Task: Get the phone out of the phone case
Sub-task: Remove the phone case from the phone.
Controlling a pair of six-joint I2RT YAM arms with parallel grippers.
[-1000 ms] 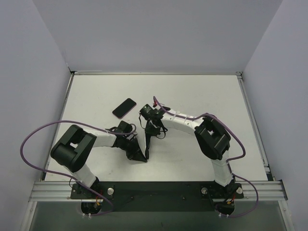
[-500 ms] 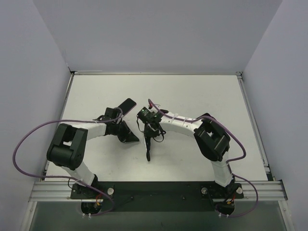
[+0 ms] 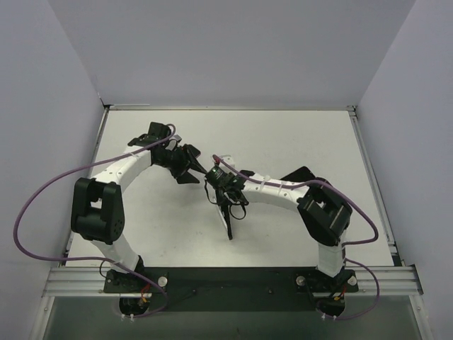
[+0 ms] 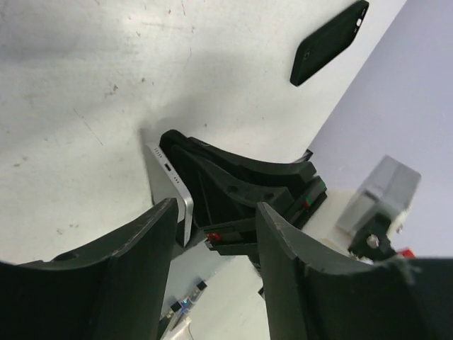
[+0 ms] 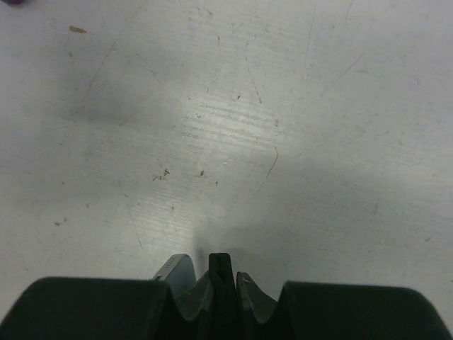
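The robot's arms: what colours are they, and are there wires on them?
Both the left arm and right arm are smooth white tubes joined by chunky black blocks. A thin purple cable loops loosely from each down to its base. The left gripper and right gripper each end in two matte black fingers. No readable markings show.

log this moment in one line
right hand: shut on phone, phone on edge | left hand: open | case: off phone, lying apart

Phone [image 4: 173, 191] in the right gripper [image 5: 218, 280] (on edge); phone case [image 4: 329, 42] on table [image 4: 71, 71] beyond.
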